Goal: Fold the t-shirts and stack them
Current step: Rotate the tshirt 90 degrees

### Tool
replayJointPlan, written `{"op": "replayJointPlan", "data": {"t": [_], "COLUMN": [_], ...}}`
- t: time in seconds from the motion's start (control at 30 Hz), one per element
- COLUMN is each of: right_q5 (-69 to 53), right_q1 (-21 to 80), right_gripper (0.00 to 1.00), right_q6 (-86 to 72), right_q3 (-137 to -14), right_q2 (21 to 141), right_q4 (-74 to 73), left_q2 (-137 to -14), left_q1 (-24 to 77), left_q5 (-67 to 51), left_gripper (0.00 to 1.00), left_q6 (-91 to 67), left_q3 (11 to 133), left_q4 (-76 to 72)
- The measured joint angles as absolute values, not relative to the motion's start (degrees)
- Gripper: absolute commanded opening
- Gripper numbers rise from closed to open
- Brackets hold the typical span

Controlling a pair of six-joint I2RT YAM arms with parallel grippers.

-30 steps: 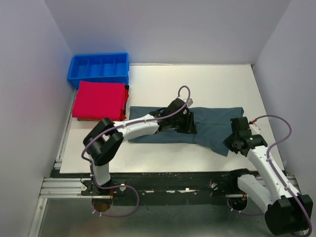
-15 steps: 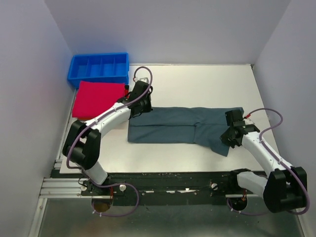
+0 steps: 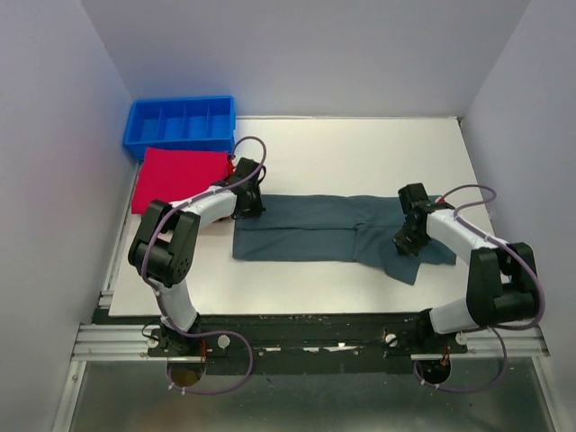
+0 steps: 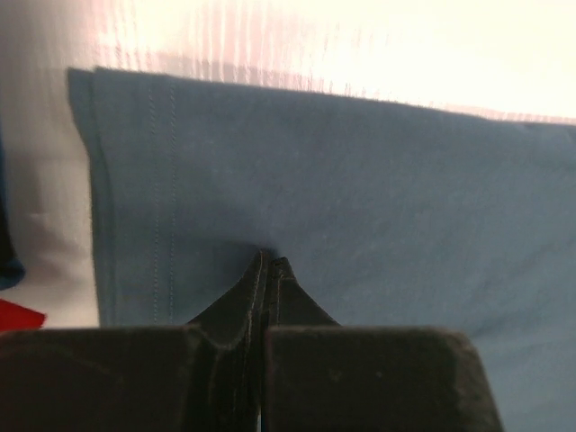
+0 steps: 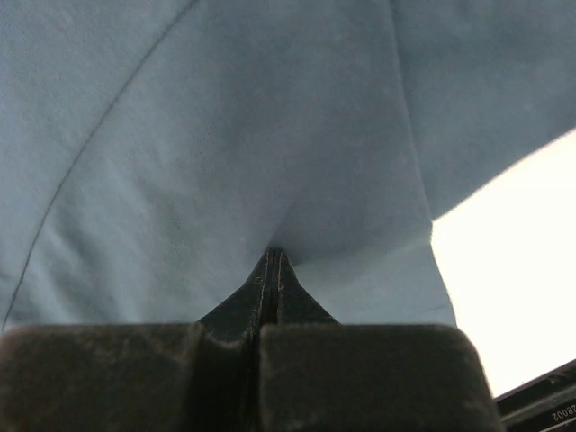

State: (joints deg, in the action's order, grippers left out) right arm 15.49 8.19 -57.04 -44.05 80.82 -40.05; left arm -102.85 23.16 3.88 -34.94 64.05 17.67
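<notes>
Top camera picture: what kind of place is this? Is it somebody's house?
Probably a robot lab bench, not a house: a left arm and right arm mounted on a metal rail, plain walls boxing in the white table, and a blue tray of compartments.

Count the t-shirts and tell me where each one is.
2. The red shirt lies folded at far left, by the tray; the grey shirt is spread across the middle. More may hide under the red one.
</notes>
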Motion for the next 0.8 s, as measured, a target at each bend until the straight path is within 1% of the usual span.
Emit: {"op": "replayJointPlan", "data": {"t": [0.1, 0.23, 0.47, 0.63, 0.8], "right_q5": [15.2, 15.42, 17.61, 18.33, 19.92], "right_q1": [8.19, 8.23, 10.31, 11.27, 12.67], "right_gripper": [0.01, 0.01, 0.01, 0.01, 0.01], "right_q6": [-56.84, -55.88, -54.28, -51.77, -47.86], "right_q3": [-47.09, -53.04, -61.3, -69.04, -80.82], "right_q2": [86.0, 91.83, 99.22, 105.21, 113.14], "right_q4": [-40.75, -44.31, -49.87, -51.7, -54.15], "left_q2": [-102.91, -101.16, -95.24, -88.2, -80.12], "left_q1": [23.22, 22.92, 23.7, 27.97, 35.66], "left_q5": [2.13, -0.62, -2.39, -2.15, -1.17], "left_gripper": [0.0, 0.0, 0.0, 0.0, 0.0], "left_q6": [-35.97, -37.45, -39.75, -42.09, -46.22], "left_q3": [61.67, 57.17, 47.2, 39.13, 31.83], "left_q4": [15.77, 9.41, 1.28, -0.36, 0.64]}}
